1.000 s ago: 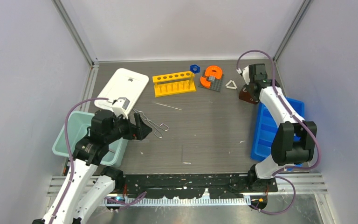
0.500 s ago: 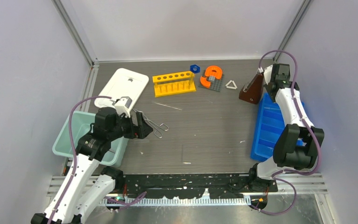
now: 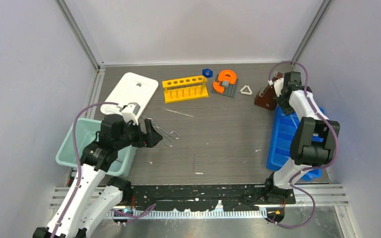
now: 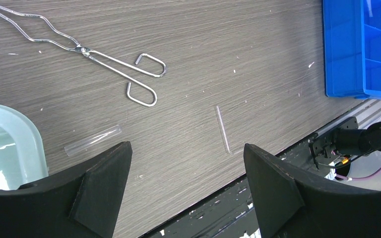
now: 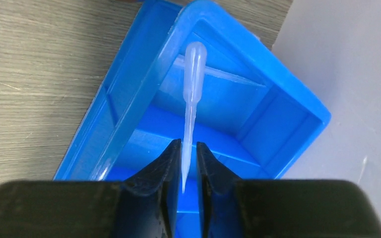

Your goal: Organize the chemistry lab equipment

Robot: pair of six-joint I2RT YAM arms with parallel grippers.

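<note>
Blue tray [image 5: 114, 99] lies beneath right end effector [image 5: 188, 145], clear pipette [image 5: 191, 99] between jaws.

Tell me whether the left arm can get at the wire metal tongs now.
Probably yes: the wire metal tongs lie flat and uncovered just beyond the open left end effector.

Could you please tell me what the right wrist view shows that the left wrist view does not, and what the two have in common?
Only the right wrist view: a clear pipette, its thin end between the fingers of the right pincer and its bulb toward the tray's far end; whether it is gripped, I cannot tell. Only the left wrist view: the wire tongs and, near a pale green bin, a short clear tube; the left pincer stands open. Both: the blue tray and the table.
</note>
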